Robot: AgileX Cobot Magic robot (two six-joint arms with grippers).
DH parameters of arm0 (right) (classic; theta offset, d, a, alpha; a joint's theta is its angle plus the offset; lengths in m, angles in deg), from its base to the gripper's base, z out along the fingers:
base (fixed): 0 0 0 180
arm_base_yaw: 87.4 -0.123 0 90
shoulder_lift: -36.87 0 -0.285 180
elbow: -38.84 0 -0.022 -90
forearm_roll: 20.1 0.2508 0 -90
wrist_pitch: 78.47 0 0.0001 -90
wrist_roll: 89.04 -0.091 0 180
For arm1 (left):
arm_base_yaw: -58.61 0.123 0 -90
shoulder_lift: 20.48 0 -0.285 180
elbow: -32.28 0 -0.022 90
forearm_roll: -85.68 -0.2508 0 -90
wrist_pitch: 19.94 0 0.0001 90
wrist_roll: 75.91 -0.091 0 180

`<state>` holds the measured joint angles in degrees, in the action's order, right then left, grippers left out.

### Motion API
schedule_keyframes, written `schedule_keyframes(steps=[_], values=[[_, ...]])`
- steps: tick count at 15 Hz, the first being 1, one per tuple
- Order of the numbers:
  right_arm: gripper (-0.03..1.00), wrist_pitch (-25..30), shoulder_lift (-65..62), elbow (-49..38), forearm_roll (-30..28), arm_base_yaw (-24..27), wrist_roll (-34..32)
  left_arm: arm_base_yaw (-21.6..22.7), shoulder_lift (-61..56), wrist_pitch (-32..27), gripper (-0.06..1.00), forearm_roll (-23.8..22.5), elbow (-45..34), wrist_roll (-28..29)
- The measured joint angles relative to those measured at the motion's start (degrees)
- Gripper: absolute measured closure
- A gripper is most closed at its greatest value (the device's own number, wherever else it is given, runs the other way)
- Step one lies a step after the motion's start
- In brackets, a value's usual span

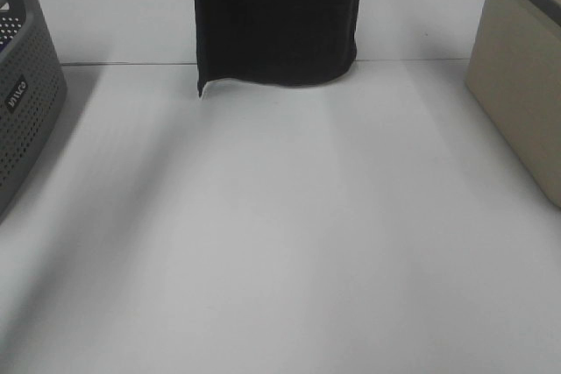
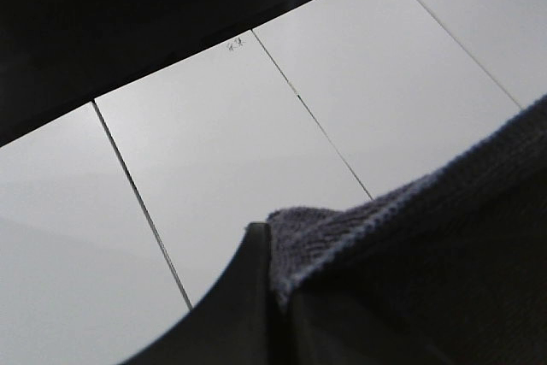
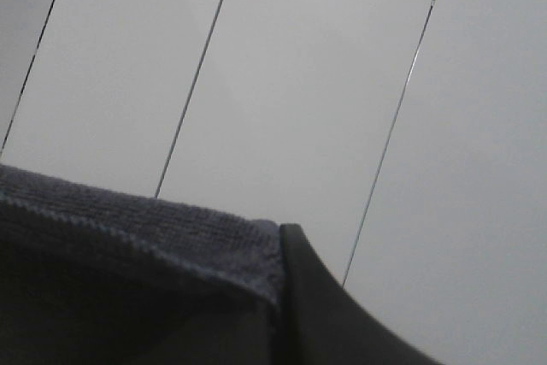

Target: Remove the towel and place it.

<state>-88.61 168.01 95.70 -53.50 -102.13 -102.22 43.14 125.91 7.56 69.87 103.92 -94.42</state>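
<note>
overhead, left tool [image 2: 269, 284], right tool [image 3: 278, 288] clamp hanging towel [image 1: 276, 15]; white table [image 1: 280, 243], grey basket [image 1: 26, 120] at left.

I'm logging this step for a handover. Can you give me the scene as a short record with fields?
towel: dark, hanging upright, top out of the high view
left gripper: shut on the towel's edge
right gripper: shut on the towel's edge
basket: grey, perforated, at the table's left
box: beige, at the table's right
table: white; towel's hem low over its far part, contact unclear
</note>
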Motion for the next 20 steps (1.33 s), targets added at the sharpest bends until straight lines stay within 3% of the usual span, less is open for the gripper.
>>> schedule_keyframes(steps=[5,9,17,19,20], values=[[0.95,-0.11,1.72,1.72,0.40,0.17,0.06,0.11,0.69,-0.69,0.94,-0.06,0.11,6.76],[0.95,1.26,1.72,1.72,0.34,0.40,0.06,1.43,0.74,-0.80,0.94,-0.63,0.11,8.42],[0.95,2.41,1.72,1.72,0.34,0.80,0.06,2.18,0.80,-1.78,0.94,-9.45,0.11,9.85],[0.95,3.44,1.72,1.72,0.34,0.80,0.06,2.35,0.80,-1.89,0.94,-13.58,0.11,9.85],[0.95,5.04,1.72,1.72,0.46,0.80,0.00,2.69,0.80,-2.81,0.94,-17.99,0.11,9.85]])
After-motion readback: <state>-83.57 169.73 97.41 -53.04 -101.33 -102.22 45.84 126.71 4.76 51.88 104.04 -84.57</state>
